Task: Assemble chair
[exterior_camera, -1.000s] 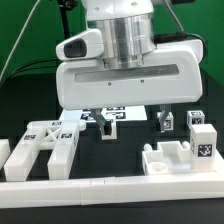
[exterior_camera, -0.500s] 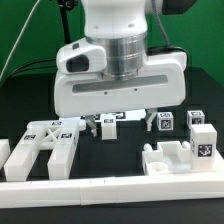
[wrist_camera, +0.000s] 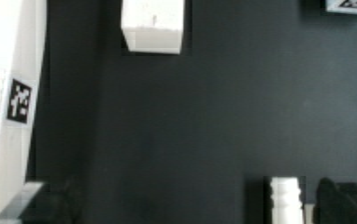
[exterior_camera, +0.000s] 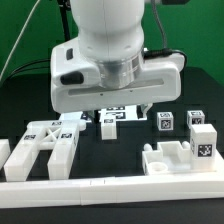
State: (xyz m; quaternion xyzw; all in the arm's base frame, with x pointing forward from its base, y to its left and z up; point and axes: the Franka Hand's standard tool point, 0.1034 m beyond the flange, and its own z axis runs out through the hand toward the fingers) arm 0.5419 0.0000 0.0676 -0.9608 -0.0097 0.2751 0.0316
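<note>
The chair's parts lie apart on the black table. A slotted frame (exterior_camera: 45, 146) is at the exterior view's left, and a notched block (exterior_camera: 172, 158) sits at its right. Behind the block stand two small tagged cubes (exterior_camera: 166, 122) (exterior_camera: 196, 119), and at its right end a taller tagged block (exterior_camera: 204, 141). My gripper (exterior_camera: 118, 114) hangs open over the table's middle, above a small white block (exterior_camera: 107, 129) (wrist_camera: 154, 26). In the wrist view the gripper (wrist_camera: 166, 205) holds nothing; dark table and a thin white ridged piece lie between its fingers (wrist_camera: 285, 200).
The long white border rail (exterior_camera: 110, 188) runs along the front. The marker board (exterior_camera: 113, 115) lies behind the small block. A white tagged surface (wrist_camera: 1, 95) fills one edge of the wrist view; which thing it is I cannot tell. Another white piece (exterior_camera: 5, 153) sits at the far left.
The gripper has swung toward the exterior view's left and turned about its axis, staying open. No part on the table has moved.
</note>
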